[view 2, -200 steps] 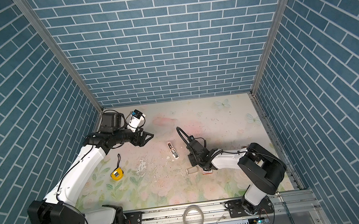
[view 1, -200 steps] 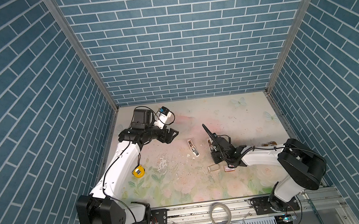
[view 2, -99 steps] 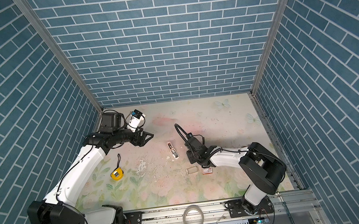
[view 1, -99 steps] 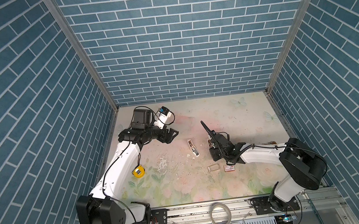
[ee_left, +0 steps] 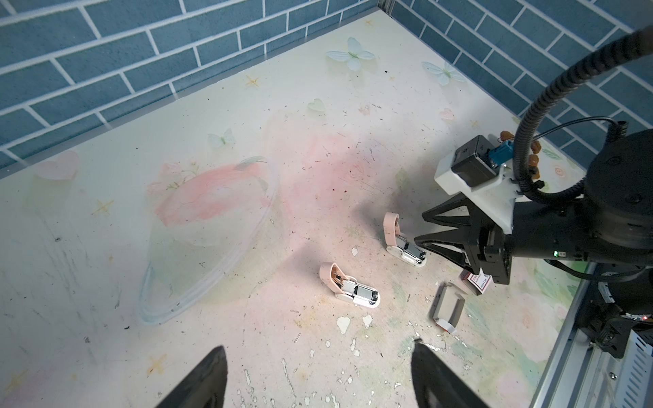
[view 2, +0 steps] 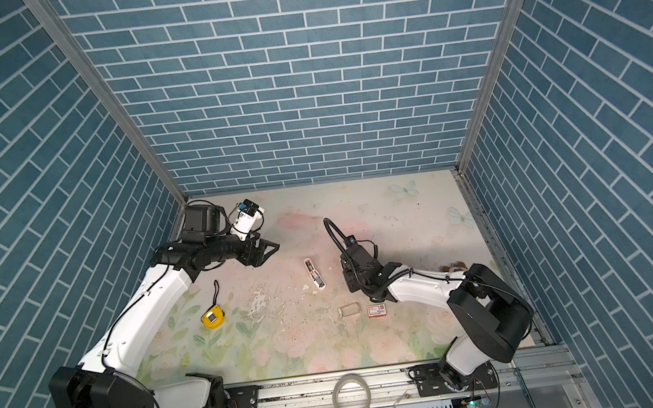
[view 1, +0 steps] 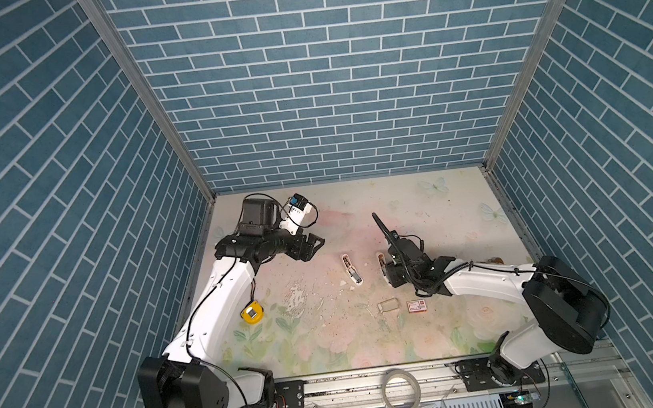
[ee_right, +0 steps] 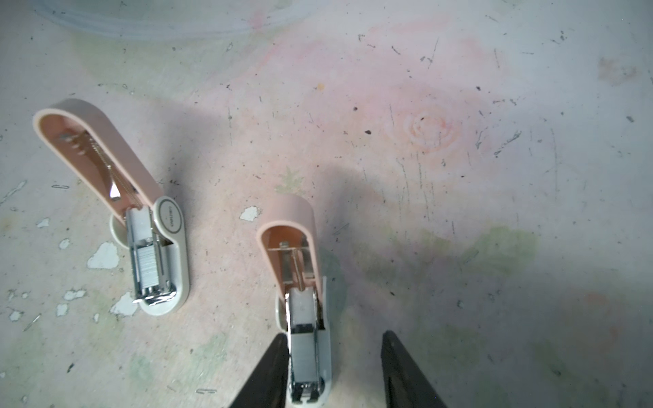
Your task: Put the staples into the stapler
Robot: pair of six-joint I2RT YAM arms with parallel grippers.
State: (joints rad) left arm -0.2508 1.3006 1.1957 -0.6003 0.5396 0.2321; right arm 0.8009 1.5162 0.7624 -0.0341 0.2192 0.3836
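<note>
Right tool (ee_right: 335,335) shifted toward stapler (ee_right: 304,318) on scuffed floral tabletop (ee_right: 459,176).

L arm bent, left gripper (view 1: 314,242) held up, jaws spread wide. R arm stretched low & fwd, right gripper (ee_right: 335,341) tipped down, jaws partly apart.

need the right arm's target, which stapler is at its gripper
The stapler between the right gripper's fingers; the other stapler lies clear of it.
</note>
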